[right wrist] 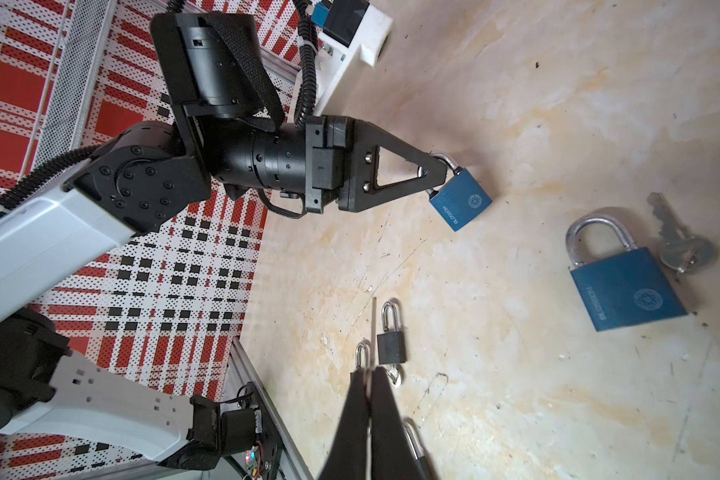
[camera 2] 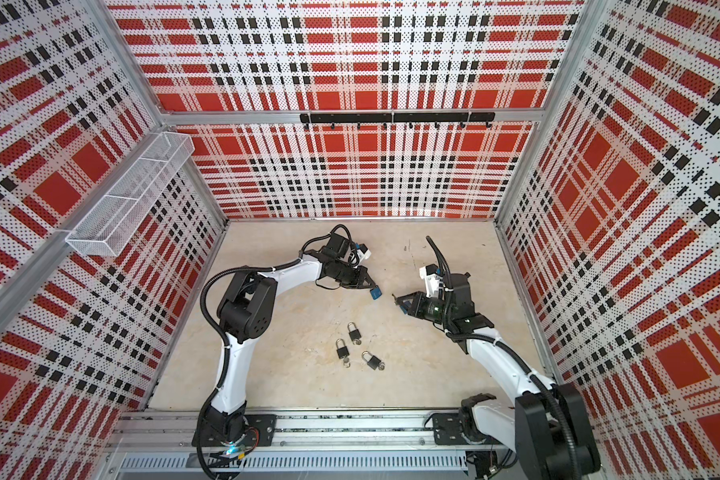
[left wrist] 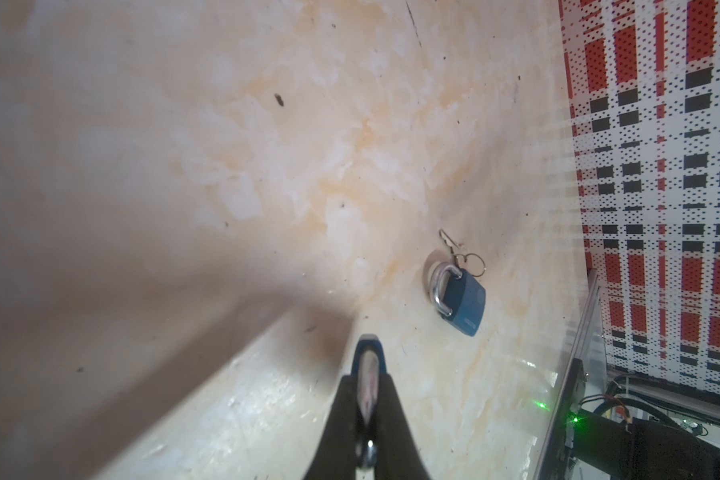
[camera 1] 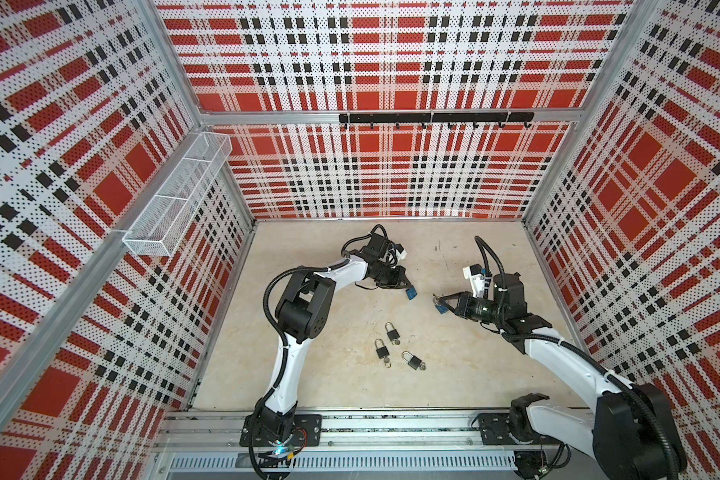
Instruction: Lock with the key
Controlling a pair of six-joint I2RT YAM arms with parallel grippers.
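Right wrist view: left gripper (right wrist: 429, 172) pinches the blue padlock (right wrist: 460, 203) by its shackle, body hanging just beyond the tips. Right gripper (right wrist: 368, 372), pressed together, holds a thin metal piece (right wrist: 373, 332) (edge-on, I cannot tell if it is a key).

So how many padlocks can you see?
5. A blue padlock hangs from the left hand. A second blue padlock lies on the table beside a key. Three black padlocks lie clustered on the table. None looks hidden.

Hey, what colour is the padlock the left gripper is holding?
The padlock is blue with a silver shackle; the right wrist view shows it best.
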